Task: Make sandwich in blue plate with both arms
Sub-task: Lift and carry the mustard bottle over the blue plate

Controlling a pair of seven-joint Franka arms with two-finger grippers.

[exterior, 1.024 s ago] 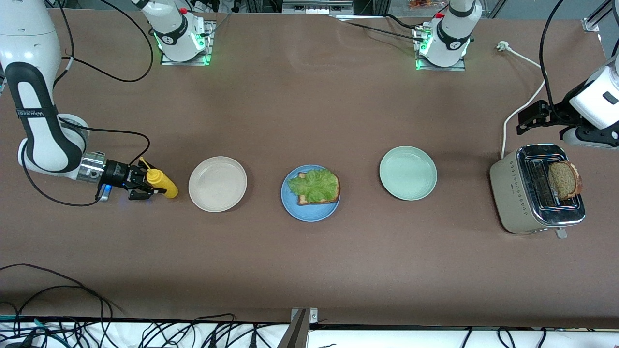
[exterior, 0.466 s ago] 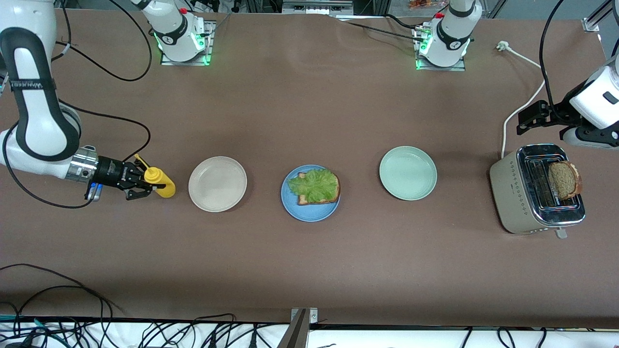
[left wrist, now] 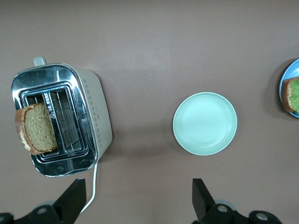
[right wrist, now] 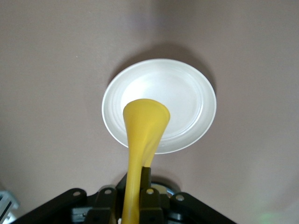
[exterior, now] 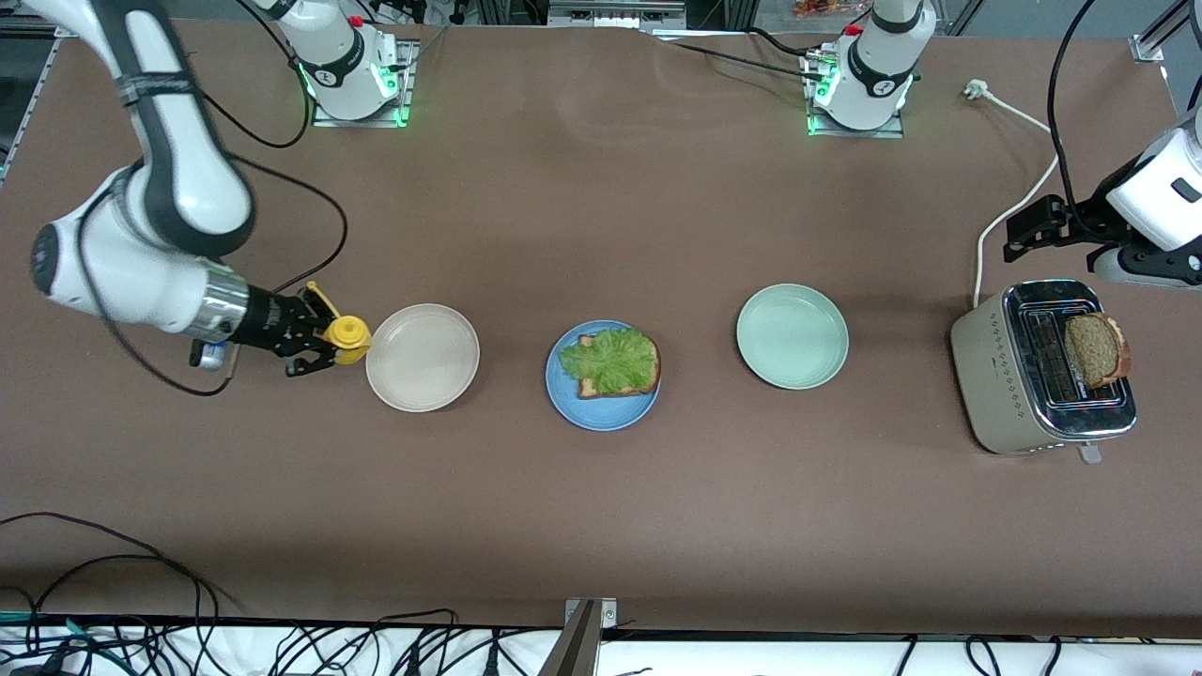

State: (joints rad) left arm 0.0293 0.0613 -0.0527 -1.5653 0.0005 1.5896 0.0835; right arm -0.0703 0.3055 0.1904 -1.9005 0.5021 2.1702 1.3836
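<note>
Right now the right gripper (exterior: 319, 345) has its jaws closed around a yellow plastic squeeze bottle (exterior: 346, 339), carried off the brown tabletop (exterior: 601, 526) just beside the rim of the round beige plate (exterior: 422, 357). In the right wrist view the bottle (right wrist: 142, 140) points straight out from the jaws, its long axis aimed across that beige plate (right wrist: 187, 93).

The round blue plate (exterior: 584, 413) sits mid-table, between the beige plate and a pale green plate (exterior: 792, 335). On it lies a brown bread slice (exterior: 652, 368) covered by a ruffled green lettuce leaf (exterior: 610, 361). From the bottle, this plate lies past the beige one, toward the left arm's end of the table, so the right arm is the nearer one and would probably travel along the bottle's own axis over the beige plate.

The left gripper (left wrist: 138, 205) hangs with jaws spread wide, holding nothing, beside a cream-and-chrome toaster (exterior: 1005, 376) in whose slot the second brown bread slice (exterior: 1094, 349) stands. The left arm waits there.

Open tabletop surrounds all three plates.
</note>
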